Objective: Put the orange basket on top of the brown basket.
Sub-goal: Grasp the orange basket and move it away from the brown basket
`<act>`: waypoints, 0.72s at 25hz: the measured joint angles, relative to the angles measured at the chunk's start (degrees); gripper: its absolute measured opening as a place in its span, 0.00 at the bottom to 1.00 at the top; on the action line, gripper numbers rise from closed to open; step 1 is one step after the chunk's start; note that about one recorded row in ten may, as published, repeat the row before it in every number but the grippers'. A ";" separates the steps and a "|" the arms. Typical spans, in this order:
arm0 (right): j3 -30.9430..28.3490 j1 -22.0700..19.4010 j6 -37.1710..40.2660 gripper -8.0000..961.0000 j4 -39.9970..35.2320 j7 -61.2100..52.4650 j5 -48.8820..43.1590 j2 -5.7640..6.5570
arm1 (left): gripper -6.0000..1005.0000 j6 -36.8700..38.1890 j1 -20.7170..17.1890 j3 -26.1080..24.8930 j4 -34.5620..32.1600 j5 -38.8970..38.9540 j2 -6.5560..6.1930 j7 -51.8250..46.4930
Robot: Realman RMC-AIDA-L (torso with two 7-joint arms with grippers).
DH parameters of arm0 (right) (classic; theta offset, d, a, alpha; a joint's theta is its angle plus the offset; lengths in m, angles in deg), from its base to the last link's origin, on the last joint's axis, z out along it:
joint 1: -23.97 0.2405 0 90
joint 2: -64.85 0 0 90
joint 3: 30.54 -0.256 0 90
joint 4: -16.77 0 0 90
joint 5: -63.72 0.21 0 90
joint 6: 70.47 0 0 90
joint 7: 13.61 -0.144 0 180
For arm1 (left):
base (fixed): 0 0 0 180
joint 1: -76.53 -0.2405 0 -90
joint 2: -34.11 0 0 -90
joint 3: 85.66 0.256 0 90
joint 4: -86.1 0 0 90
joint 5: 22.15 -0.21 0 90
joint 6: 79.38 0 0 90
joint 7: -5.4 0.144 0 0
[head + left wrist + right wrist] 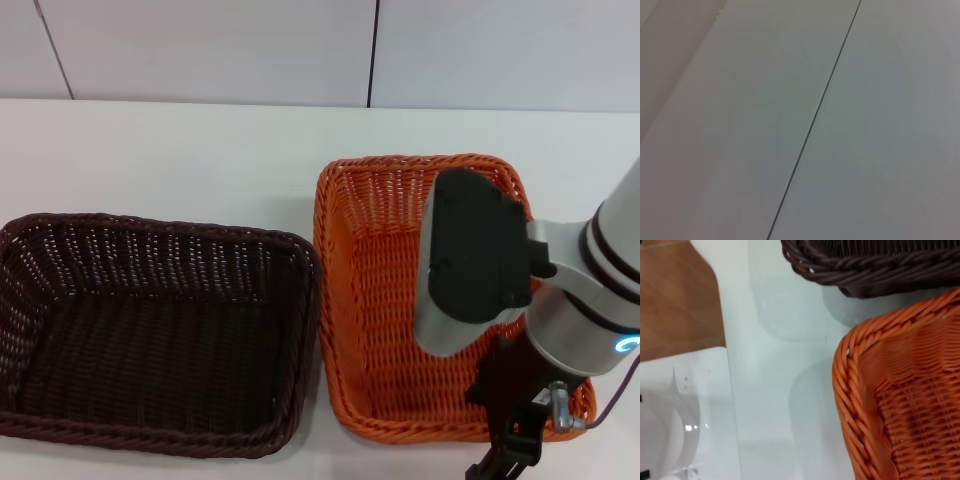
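Head view: we saw the orange basket (375,300) on the white table (200,160), just right of the brown basket (150,330); the right gripper (515,445) hung at its near right rim, fingers unclear to us.
Left wrist view: only a pale wall (740,125).
Right wrist view: both basket rims apart, plus wooden floor (675,300).

Orange basket (385,300) upright on table, just right of brown basket (150,335), rims nearly touching.

White table (200,150) seen across frame; pale wall panels (200,50) along top, split by dark seams
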 joint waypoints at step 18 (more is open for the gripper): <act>2.13 1.18 3.79 0.46 -2.29 0.31 -0.85 -0.67 | 0.78 -1.88 -0.78 0.00 0.36 2.07 -0.16 -0.16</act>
